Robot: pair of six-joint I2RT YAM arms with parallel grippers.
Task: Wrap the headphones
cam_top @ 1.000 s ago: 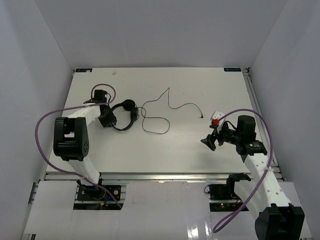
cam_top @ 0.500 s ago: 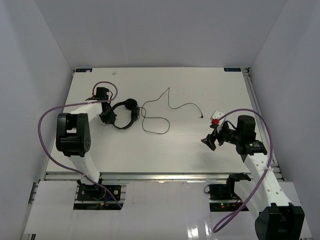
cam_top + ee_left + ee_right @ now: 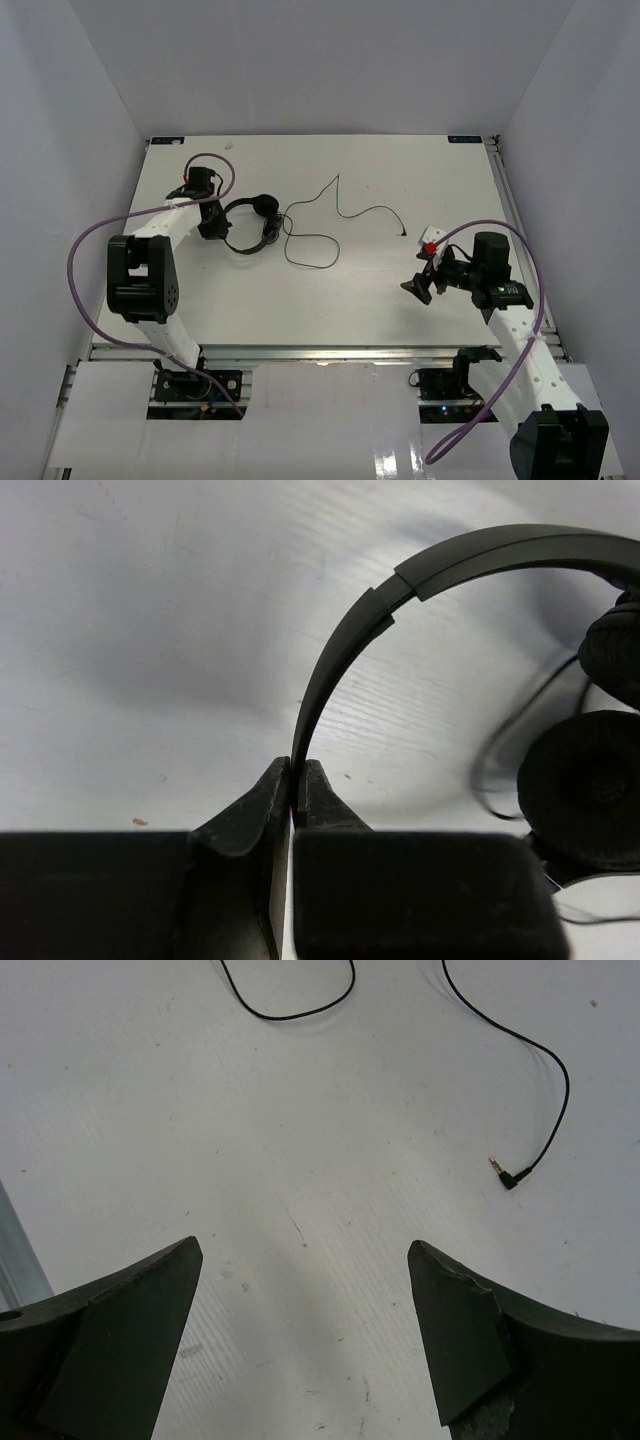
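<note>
The white flat surface (image 3: 400, 290) carries the black over-ear headphones (image 3: 264, 209), which lie on its left half, toward the far edge. The thin curved headband (image 3: 340, 650) bows to the left of the two round padded earcups (image 3: 585, 780). The long thin black cord (image 3: 315, 262) runs rightward from the headphones in loose loops. The left claw (image 3: 294, 780) sits at the left side of the headphones, pinching the headband between its fingers. The right claw (image 3: 300, 1290) is well to the right of the headphones, spread and gripping nothing. The cord's small angled plug (image 3: 503, 1173) lies beyond it.
</note>
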